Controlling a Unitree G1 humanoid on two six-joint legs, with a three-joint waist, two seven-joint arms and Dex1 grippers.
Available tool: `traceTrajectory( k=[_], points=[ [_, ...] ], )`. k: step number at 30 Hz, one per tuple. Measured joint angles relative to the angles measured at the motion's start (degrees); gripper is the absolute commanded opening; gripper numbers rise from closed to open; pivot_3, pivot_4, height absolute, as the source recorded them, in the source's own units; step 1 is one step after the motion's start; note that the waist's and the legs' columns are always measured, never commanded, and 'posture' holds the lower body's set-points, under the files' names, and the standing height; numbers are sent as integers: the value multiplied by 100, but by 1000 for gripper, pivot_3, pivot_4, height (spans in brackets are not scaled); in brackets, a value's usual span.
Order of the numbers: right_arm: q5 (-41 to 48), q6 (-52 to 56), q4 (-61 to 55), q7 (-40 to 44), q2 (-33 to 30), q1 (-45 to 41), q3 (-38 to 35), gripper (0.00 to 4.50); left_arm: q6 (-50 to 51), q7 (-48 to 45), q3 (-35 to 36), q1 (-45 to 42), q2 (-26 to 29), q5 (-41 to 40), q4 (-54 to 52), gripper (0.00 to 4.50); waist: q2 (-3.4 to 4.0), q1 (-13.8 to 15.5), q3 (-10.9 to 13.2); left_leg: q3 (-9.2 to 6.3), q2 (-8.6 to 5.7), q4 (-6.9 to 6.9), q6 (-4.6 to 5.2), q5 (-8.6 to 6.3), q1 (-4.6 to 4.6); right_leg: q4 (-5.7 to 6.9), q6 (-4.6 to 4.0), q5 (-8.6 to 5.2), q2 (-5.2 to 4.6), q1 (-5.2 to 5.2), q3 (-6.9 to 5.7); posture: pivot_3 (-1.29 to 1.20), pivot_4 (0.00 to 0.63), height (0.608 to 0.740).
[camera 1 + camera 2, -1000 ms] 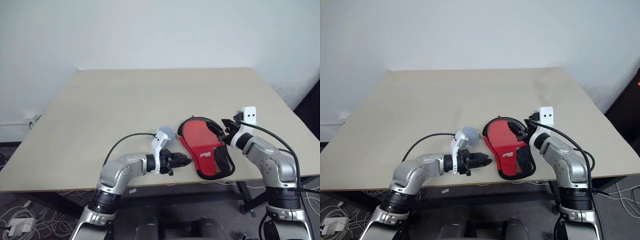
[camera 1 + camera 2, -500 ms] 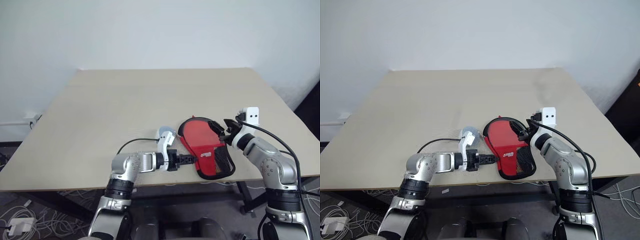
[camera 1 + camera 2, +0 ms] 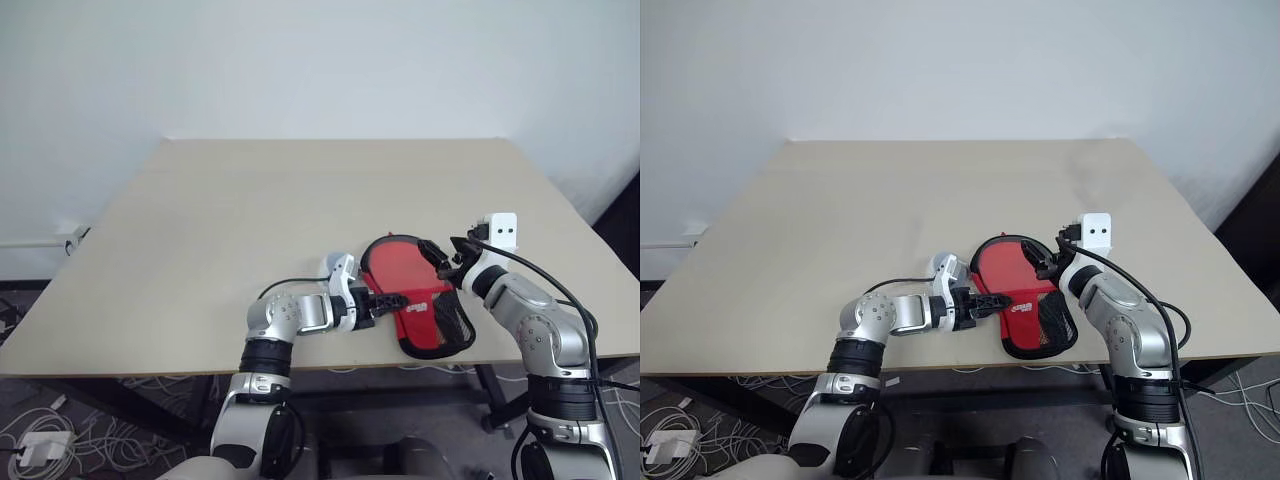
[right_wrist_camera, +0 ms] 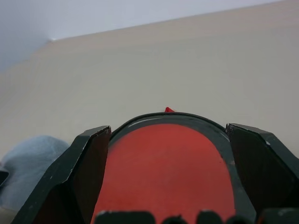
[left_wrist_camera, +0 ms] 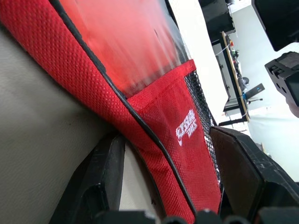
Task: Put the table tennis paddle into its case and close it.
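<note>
The case (image 3: 415, 303) lies flat near the front edge of the worktop (image 3: 300, 200), right of centre, with its round end towards twelve o'clock and its narrower end towards five. It is a soft, paddle-shaped pouch with a thin black piped rim. The round half is glossy clear plastic with bright red showing through, which is the paddle (image 4: 163, 172) inside. The lower half is coarse red mesh fabric, and at the handle end, about four o'clock, is a patch of open black netting. A small white logo sits on the red fabric; its letters can be read in the left wrist view.

The left gripper (image 3: 392, 299) comes in level from nine o'clock. Its black fingers (image 5: 105, 182) are set at a middling gap on either side of the case's edge, with the red mesh and piping running between them. I cannot tell whether they pinch it. The left wrist view brings out the weave and the sheen on the plastic, which the head views flatten.

The right gripper (image 3: 440, 260) is at the case's two o'clock edge. Its fingers (image 4: 79, 172) are spread wide, and I cannot tell whether they touch the round rim. The right wrist view shows the rim's smooth arc and the matte beige worktop beyond.
</note>
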Motion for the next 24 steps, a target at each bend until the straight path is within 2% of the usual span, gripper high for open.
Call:
traceTrajectory(
  k=[2,8,9,17,21,24],
  points=[
    [-2,-3,0,-43,30,0,-9,4279,77,-124,-94,-7,1,0,70,2365,0,12,0,1,0,0,2,-1,-1,-1,0,0,0,0,1,0,0,724],
    [1,-79,5,-149,92,0,-124,4279,274,-243,-259,-2,-87,-8,162,215,0,6,0,0,2,0,5,1,0,0,0,0,1,-1,1,0,0,724],
    [1,-91,14,-160,92,0,-161,4279,287,-248,-243,-22,-103,-18,162,39,1,9,0,0,1,1,5,0,1,-1,0,0,1,1,1,0,0,724],
    [3,-123,105,-226,176,-2,-274,4279,271,-65,-36,-73,-177,-17,239,39,1,9,-1,-9,0,5,31,-18,3,-2,-1,0,0,9,-3,0,0,724],
    [87,-130,112,-218,252,-39,-363,4279,570,-110,-43,-122,41,-62,176,39,2,-37,0,-9,3,3,30,-19,2,-1,0,0,3,6,-3,0,0,724],
    [200,-130,95,-153,252,-46,-409,4279,1084,-121,-87,-145,429,-121,-51,39,2,-100,0,-10,7,-2,18,-10,3,2,0,0,7,2,-3,0,0,724]
  ],
)
